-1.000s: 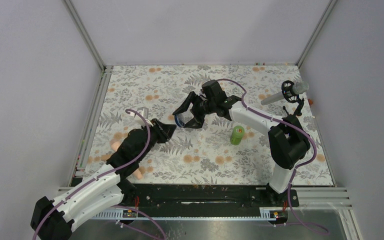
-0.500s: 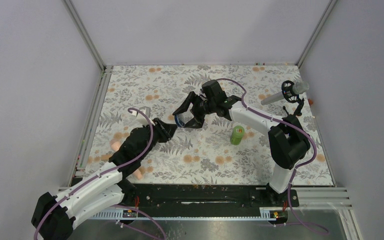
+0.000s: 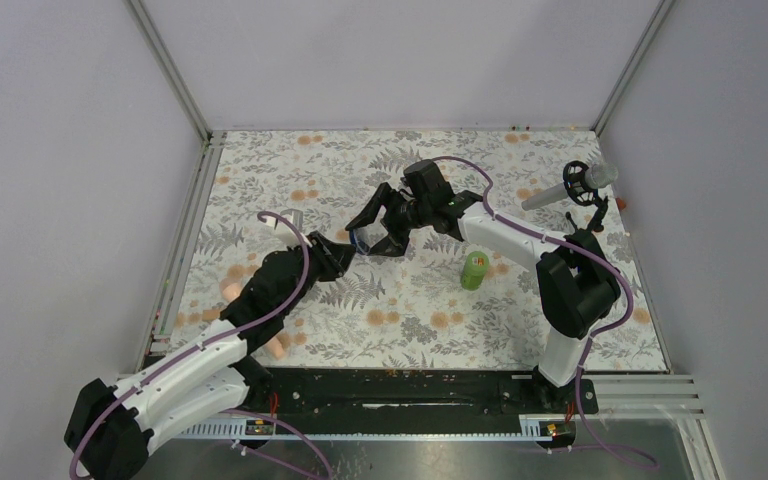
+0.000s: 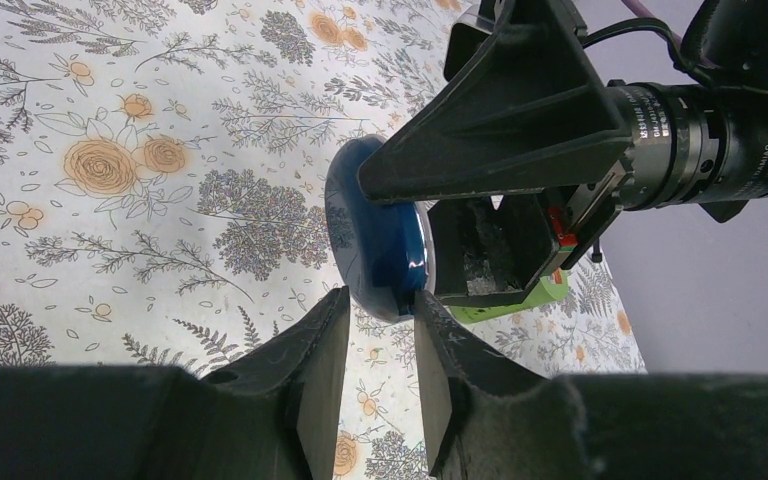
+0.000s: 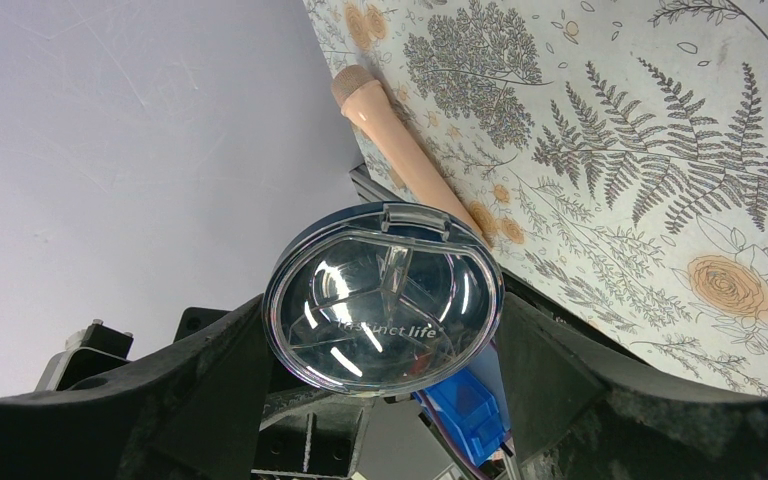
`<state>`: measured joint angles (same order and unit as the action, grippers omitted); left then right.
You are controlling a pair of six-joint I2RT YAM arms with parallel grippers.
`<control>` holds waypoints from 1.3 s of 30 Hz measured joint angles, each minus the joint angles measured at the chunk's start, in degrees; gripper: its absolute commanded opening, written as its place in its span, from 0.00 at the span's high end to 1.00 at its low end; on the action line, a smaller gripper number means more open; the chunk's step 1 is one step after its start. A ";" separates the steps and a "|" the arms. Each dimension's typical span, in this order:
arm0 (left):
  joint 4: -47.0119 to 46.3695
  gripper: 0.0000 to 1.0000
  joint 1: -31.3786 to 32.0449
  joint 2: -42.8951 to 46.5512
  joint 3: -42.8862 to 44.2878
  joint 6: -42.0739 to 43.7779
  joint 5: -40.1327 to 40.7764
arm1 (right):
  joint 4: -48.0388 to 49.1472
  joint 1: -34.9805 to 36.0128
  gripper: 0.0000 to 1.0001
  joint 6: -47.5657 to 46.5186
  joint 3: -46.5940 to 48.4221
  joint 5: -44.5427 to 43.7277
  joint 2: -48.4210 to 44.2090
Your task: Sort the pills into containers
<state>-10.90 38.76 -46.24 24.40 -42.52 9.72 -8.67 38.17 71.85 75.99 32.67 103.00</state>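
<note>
Two arms meet over the middle of the flowered table [image 3: 410, 322].

Top view:
- The right gripper [image 3: 372, 236] is clamped on the blue jar [image 3: 360, 239].
- The left gripper [image 3: 343, 252] sits just beside the jar, on its near-left side.
- The green bottle [image 3: 474, 270] stands upright on the table, to the right of the jar and apart from both grippers.
- Pink rods [image 3: 278, 346] lie by the left arm.
- A microphone [image 3: 570, 189] stands at the right edge.

Left wrist view:
- The jar is held on edge between the right gripper's two fingers, one above and one below it.
- The left gripper's fingers [image 4: 440, 380] are parted by a narrow gap, with nothing seen between them.
- The jar's lower rim lies right at their tips. I cannot tell whether they touch it.
- The bottle shows behind the right gripper.

Right wrist view:
- The jar's clear lid faces the camera and is shut, with glare across it.
- A black finger presses each side of the jar.
- One rod lies on the table beyond, near the table's edge.
</note>
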 measured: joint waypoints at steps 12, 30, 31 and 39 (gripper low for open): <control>-3.26 0.52 -0.15 -4.17 0.07 0.02 -0.68 | -0.04 -0.59 0.51 0.37 -0.20 -0.33 -0.11; -6.88 0.32 0.04 -9.18 0.39 0.79 -0.17 | -0.22 1.88 0.57 3.65 -2.80 -6.84 -2.16; -6.62 0.33 0.13 -9.40 0.61 0.63 0.02 | -0.35 2.23 0.57 3.72 -2.80 -7.23 -2.16; -3.26 0.49 1.05 -9.77 0.87 -3.74 0.72 | -1.70 3.82 0.60 4.52 -4.15 -12.83 -2.62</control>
<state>-14.15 39.81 -56.01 25.28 -46.26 10.44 -10.37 42.00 76.38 71.83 19.84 100.38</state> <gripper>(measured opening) 0.555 0.801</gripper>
